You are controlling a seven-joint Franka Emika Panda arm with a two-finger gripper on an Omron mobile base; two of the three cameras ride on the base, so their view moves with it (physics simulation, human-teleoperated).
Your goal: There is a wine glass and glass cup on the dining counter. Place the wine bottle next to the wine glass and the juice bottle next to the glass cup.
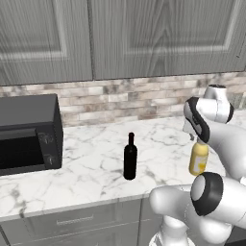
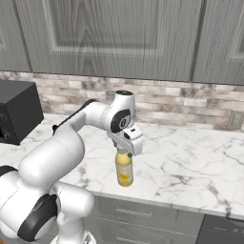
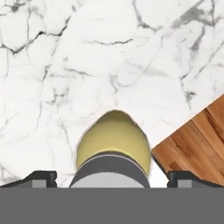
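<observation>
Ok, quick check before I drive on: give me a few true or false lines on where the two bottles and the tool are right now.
1. The tool is down over the cap of the juice bottle. True.
2. The wine bottle lies on its side. False: it stands upright on the marble worktop.
3. The juice bottle is to the right of the wine bottle in the left base view. True.
4. The microwave stands between the two bottles. False: it is at the far left, beyond the wine bottle.
5. The two bottles touch. False: bare marble separates them.
6. In the hand view the fingers flank the bottle's dark cap. True.
</observation>
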